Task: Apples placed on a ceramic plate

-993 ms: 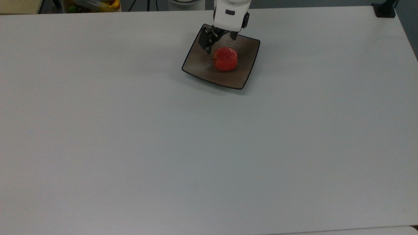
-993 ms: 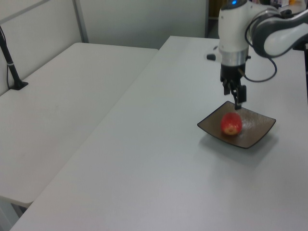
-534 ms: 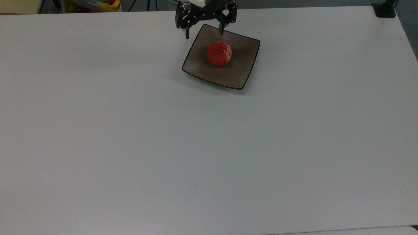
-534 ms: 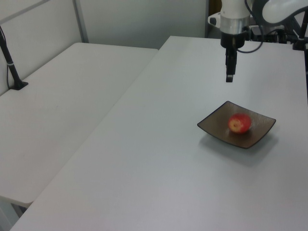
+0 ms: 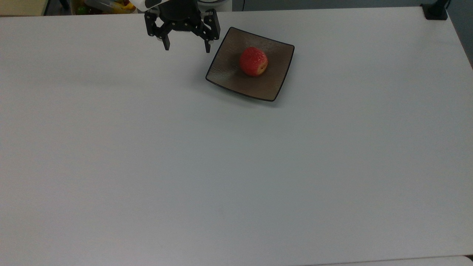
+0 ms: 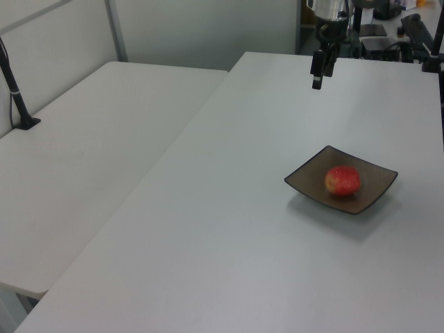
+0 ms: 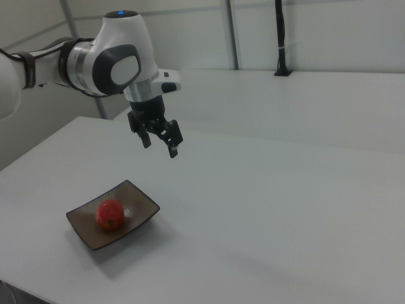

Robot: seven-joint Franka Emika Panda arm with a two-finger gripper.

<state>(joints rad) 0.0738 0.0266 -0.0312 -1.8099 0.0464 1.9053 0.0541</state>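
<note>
A small red apple (image 5: 254,61) (image 6: 343,180) (image 7: 109,215) is near the middle of the square brown ceramic plate (image 5: 229,70) (image 6: 374,195) (image 7: 138,203), with a yellowish patch on one side. The plate sits on the white table near its far edge in the top view. My gripper (image 5: 187,46) (image 6: 317,79) (image 7: 159,146) hangs open and empty in the air, well above the table and off the plate, to the top view's left of it. Nothing is between its black fingers.
The white table (image 5: 221,166) spreads wide around the plate. A second white table (image 6: 83,159) stands to the left view's left. A black post base (image 5: 435,11) sits at the top view's far right corner. A bin with colourful items (image 5: 105,5) lies beyond the far edge.
My gripper has risen off the plate and swung to the top view's left, open and empty. The apple has rolled a little on the plate.
</note>
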